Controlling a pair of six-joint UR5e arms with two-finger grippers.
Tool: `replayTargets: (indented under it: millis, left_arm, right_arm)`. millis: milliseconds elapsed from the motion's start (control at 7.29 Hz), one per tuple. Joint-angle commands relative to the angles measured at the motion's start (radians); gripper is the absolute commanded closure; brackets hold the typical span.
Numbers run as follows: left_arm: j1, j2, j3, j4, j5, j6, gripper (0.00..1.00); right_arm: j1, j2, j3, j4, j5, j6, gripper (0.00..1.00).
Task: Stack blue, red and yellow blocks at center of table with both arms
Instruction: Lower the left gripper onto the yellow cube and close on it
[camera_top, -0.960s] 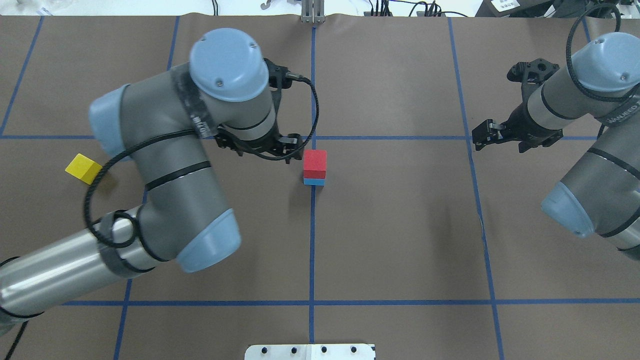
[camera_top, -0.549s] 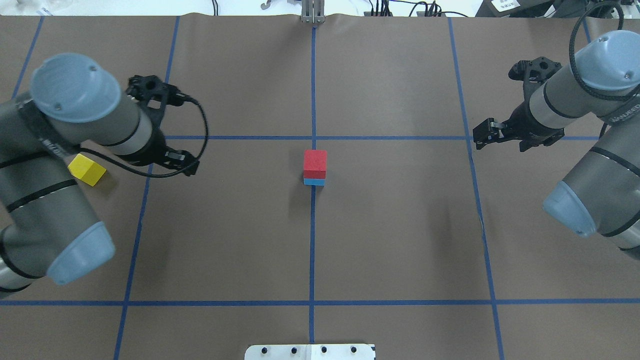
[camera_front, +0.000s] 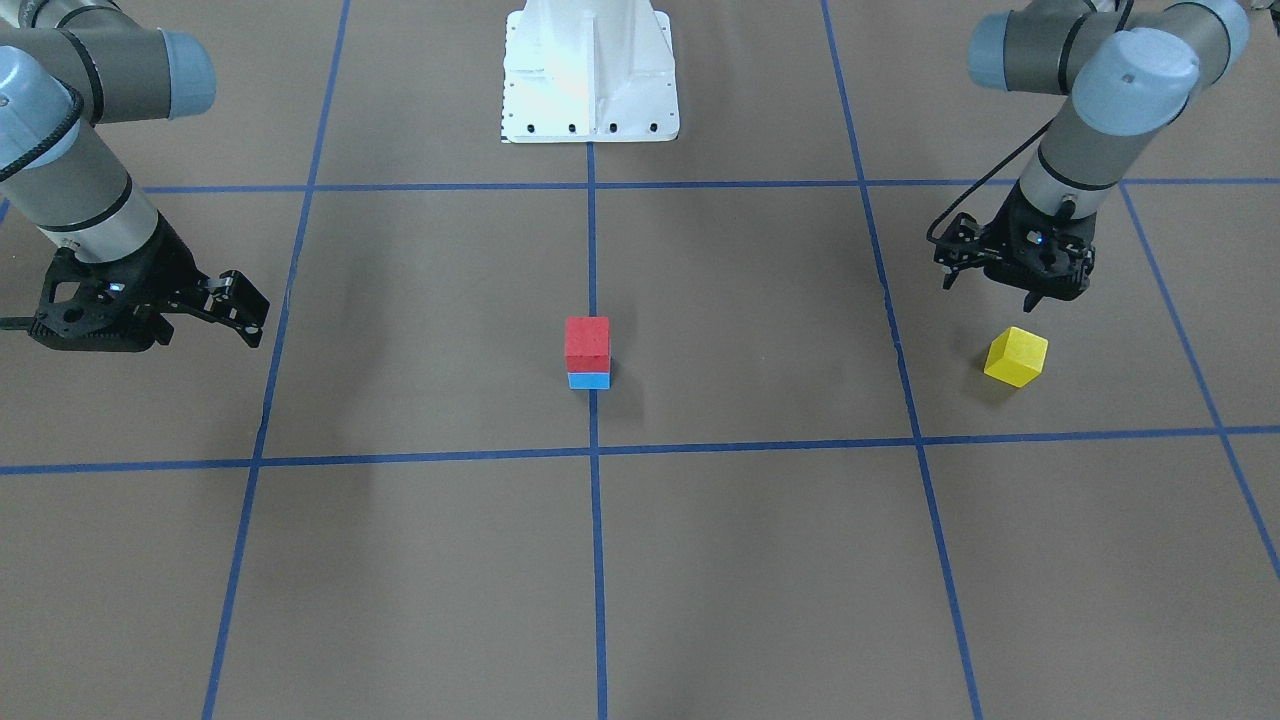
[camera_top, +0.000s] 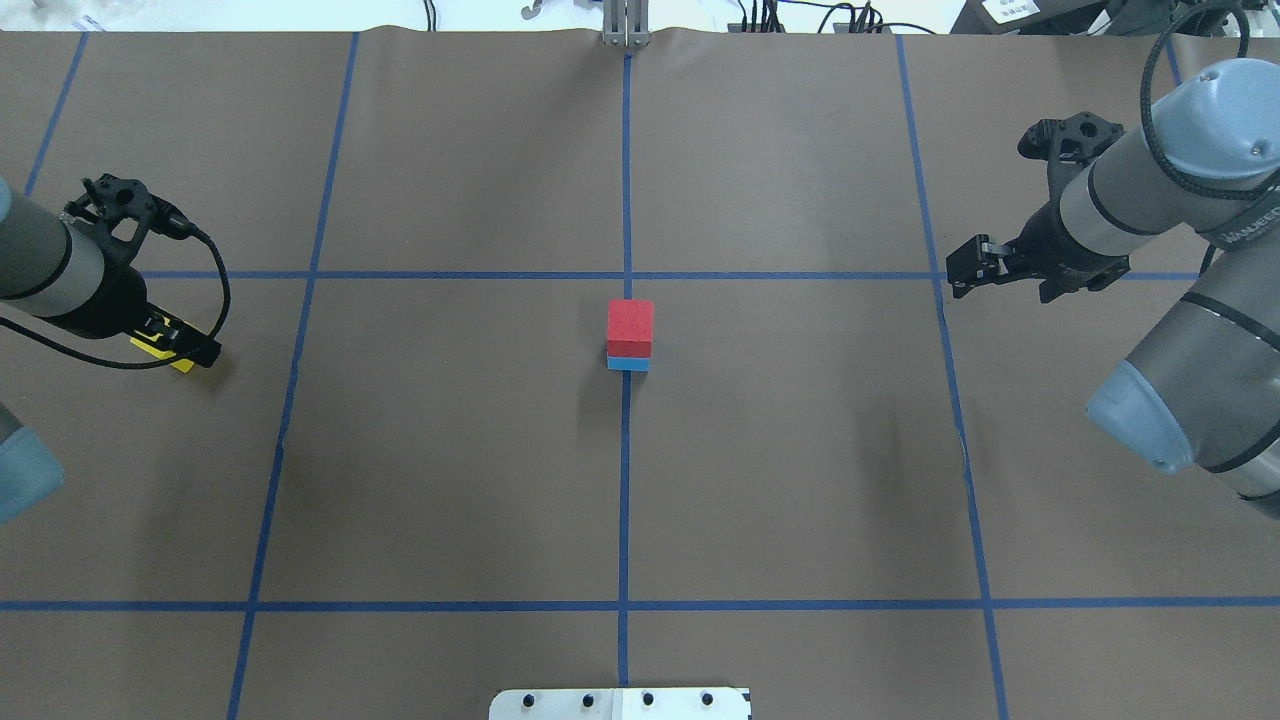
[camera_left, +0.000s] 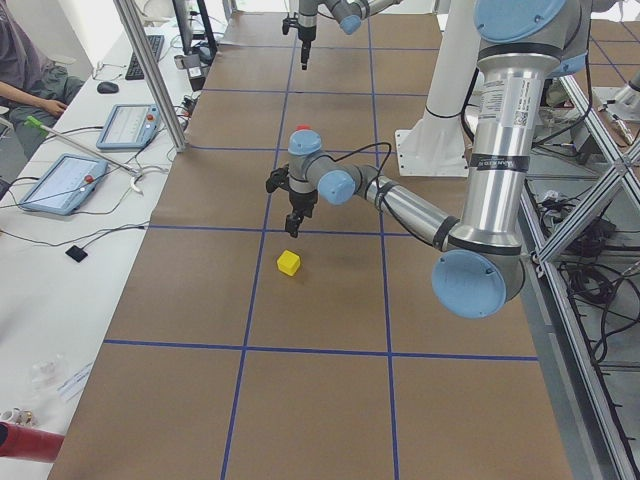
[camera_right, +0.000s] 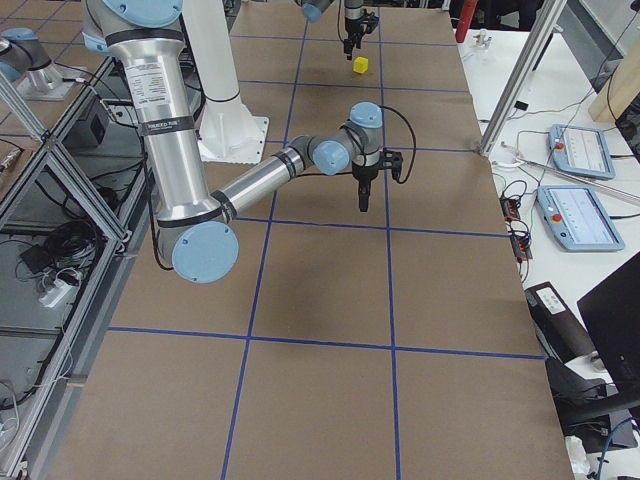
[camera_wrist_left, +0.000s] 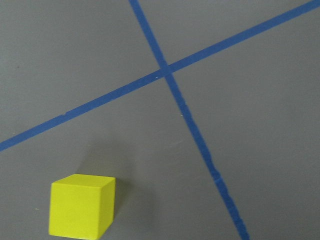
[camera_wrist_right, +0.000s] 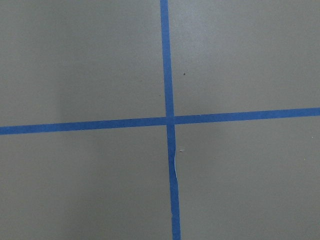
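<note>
No containers were present. The red block (camera_top: 630, 326) sat squarely on the blue block (camera_top: 628, 364) at the centre of the table (camera_top: 800, 480), on the middle tape line. The yellow block (camera_front: 1016, 357) lay alone on the table's left side, beneath the left gripper (camera_front: 1010, 285), which hovered above it without contact, jaws parted and empty. The right gripper (camera_top: 968, 268) hung well apart, its jaws wide open, nothing in its grasp
</note>
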Motion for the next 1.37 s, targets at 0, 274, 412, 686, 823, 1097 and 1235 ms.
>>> replayTargets:
  millis: [0,274,412,686,823,1097,1235]
  left_arm:
    - [-0.015,0.039,0.054,-0.064,-0.015,0.026,0.01]
    - [-0.015,0.020,0.190,-0.211,-0.031,0.020,0.01]
    - [-0.016,0.009,0.210,-0.230,-0.095,0.023,0.01]
    - [-0.042,-0.014,0.229,-0.229,-0.099,0.027,0.01]
    - [-0.071,-0.014,0.232,-0.230,-0.102,0.067,0.01]
    - [-0.090,-0.016,0.248,-0.232,-0.122,0.090,0.01]
    - [-0.090,-0.031,0.271,-0.233,-0.122,0.087,0.01]
  right_arm:
    - [0.000,0.000,-0.004,0.000,-0.001,0.001,0.00]
    - [-0.002,-0.002,-0.003,0.000,-0.001,0.004,0.00]
    - [-0.002,0.000,-0.003,0.000,-0.002,0.008,0.00]
    - [-0.003,0.001,-0.003,0.000,-0.002,0.013,0.00]
    - [-0.003,0.001,-0.003,0.000,-0.002,0.013,0.00]
    - [-0.003,0.001,-0.004,0.000,-0.002,0.013,0.00]
    - [-0.005,0.001,-0.006,0.000,-0.002,0.013,0.00]
